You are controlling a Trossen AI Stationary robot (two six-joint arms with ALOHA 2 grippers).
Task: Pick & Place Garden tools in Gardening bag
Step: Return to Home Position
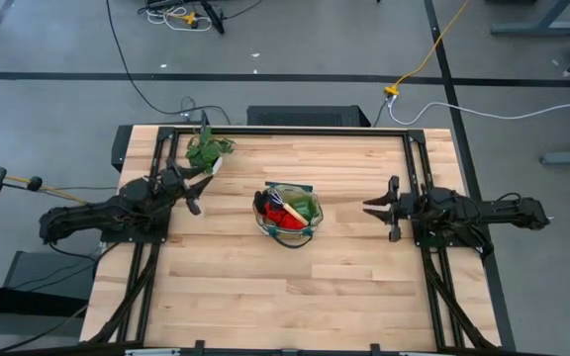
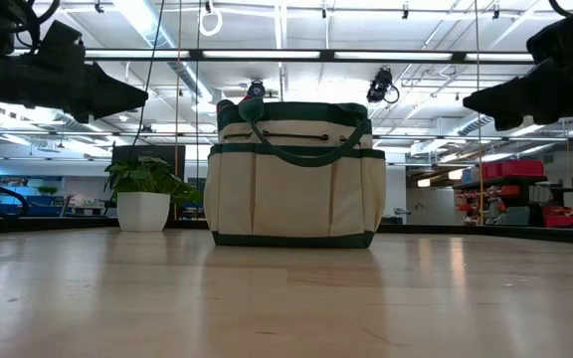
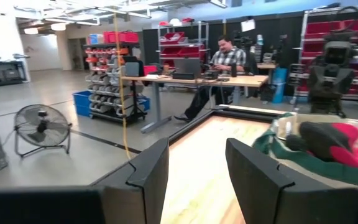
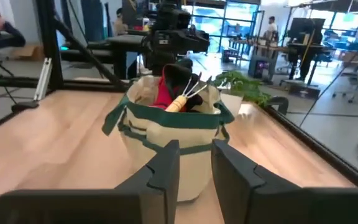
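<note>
Left gripper (image 1: 198, 195) over left side of tabletop (image 1: 315, 297), fingers parted, empty; potted plant (image 1: 209, 151) near it, toward far edge; gardening bag (image 1: 290, 238) upright at centre, holding black-and-red gloves (image 1: 264, 207), hand rake (image 1: 289, 211), bright green item (image 1: 308, 208); right gripper (image 1: 370, 207) at right side, narrowly parted, empty.

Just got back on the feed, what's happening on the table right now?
Nothing is being handled. The gardening bag stands mid-table with the black-and-red gloves, the hand rake and a bright green item inside. The left gripper, open and empty, hangs to the bag's left near the potted plant; the right gripper, also open and empty, hangs to its right.
</note>
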